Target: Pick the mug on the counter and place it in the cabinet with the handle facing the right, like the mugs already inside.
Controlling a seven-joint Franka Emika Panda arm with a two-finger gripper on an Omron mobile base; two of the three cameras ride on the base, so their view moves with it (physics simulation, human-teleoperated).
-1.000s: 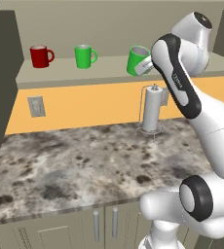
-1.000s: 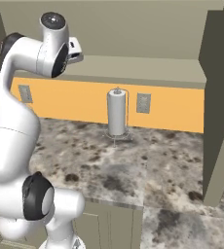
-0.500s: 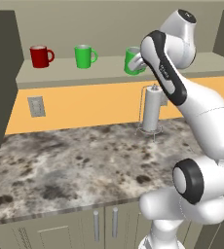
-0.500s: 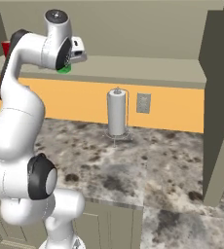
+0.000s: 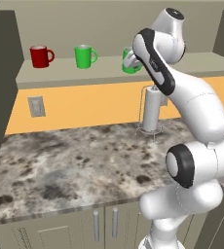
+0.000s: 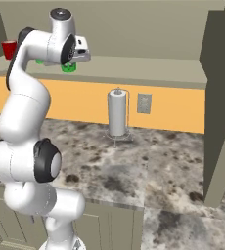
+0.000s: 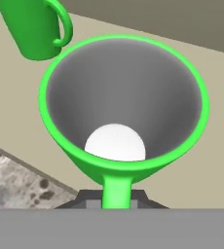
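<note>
Since a second ago my arm swings the mug (image 5: 130, 62) leftward along the cabinet (image 5: 84, 75) shelf, nearer the other green mug (image 5: 84, 56). End effector (image 5: 132, 60) is clamped on the mug, carried above the shelf board, well over the worktop (image 5: 60, 165). Handle (image 7: 116, 190) sits at the fingers. Placement looks close.

Bright green mug (image 7: 123, 97) with a grey inside and a white bottom, green handle (image 7: 117, 192) too. Second green mug (image 5: 84, 56) on the olive-beige cabinet (image 5: 84, 77) shelf, red mug (image 5: 40, 56) at far left. Table (image 5: 75, 165) mottled grey, white and dark brown, grey along the near edge. Orange wall band (image 5: 84, 104) behind, with a grey outlet plate (image 5: 36, 106). White paper towel roll (image 5: 152, 109) on a thin grey stand.
</note>
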